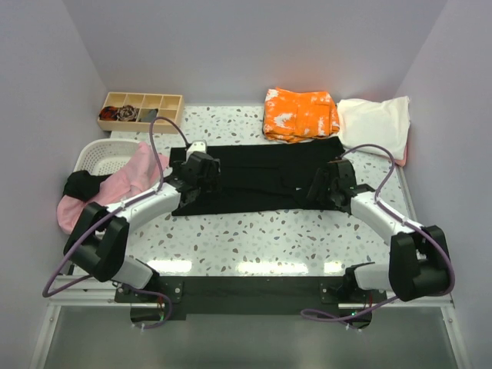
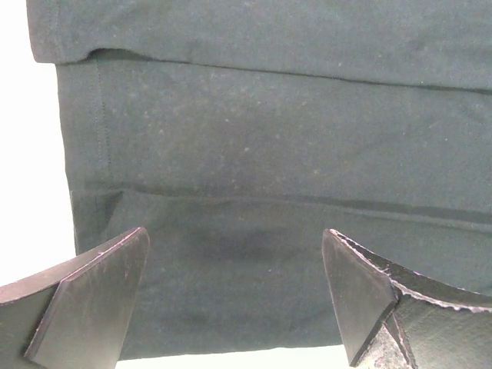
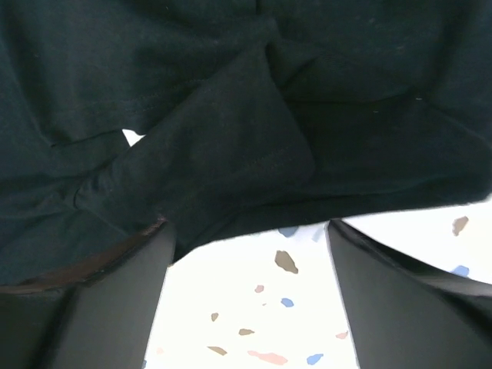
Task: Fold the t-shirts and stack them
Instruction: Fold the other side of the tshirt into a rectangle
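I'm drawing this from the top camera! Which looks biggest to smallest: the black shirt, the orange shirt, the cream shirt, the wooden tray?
1. black t-shirt, by far
2. orange blotched t-shirt and cream t-shirt: about alike, can't rank
3. wooden compartment tray, smallest

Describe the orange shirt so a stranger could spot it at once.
Look to the far edge of the speckled table, right of centre. The orange shirt lies folded there, just left of the cream shirt. It alone is bright orange with white blotches.
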You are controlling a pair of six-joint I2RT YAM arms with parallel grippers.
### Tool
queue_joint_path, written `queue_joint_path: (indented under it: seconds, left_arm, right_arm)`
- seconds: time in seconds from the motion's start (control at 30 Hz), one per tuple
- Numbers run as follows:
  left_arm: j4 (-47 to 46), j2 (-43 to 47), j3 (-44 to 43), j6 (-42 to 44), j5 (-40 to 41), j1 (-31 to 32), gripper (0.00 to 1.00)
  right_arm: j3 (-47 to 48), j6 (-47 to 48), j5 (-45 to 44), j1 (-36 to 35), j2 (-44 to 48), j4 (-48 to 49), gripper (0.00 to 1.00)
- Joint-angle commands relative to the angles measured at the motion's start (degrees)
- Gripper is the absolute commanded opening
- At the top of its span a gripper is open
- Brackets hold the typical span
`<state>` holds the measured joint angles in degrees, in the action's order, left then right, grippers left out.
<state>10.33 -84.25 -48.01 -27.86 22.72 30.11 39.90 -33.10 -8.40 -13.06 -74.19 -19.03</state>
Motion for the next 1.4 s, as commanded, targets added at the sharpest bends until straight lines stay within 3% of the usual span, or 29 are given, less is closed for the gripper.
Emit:
queue_joint_path:
  seconds: [0.0, 0.53, 0.77, 1.03, 1.37]
  left_arm:
    - [-2.15, -0.65, -3.05, 0.87, 0.83, 0.21, 1.00]
    - [-0.92, -2.68, -4.11, 0.43, 1.98, 0.21, 1.00]
    - [-0.66, -3.29, -4.64, 0.43, 2.59, 0.13, 1.00]
    - [-0.40, -4.26, -5.60, 0.70, 2.68, 0.13, 1.00]
    - [0.66, -4.52, -6.31, 1.31, 4.09, 0.13, 1.00]
  right_arm:
    - [2.11, -0.82, 1.28, 0.14, -2.53, 5.22, 0.78]
    - [3.08, 1.02, 1.81, 0.23, -7.11, 10.15, 0.38]
    - [4.04, 2.25, 4.45, 0.23, -5.62, 12.26, 0.03]
    - [9.39, 3.04, 4.01, 0.23, -6.66, 12.08, 0.01]
    - [22.84, 1.29, 6.12, 0.23, -21.07, 10.24, 0.04]
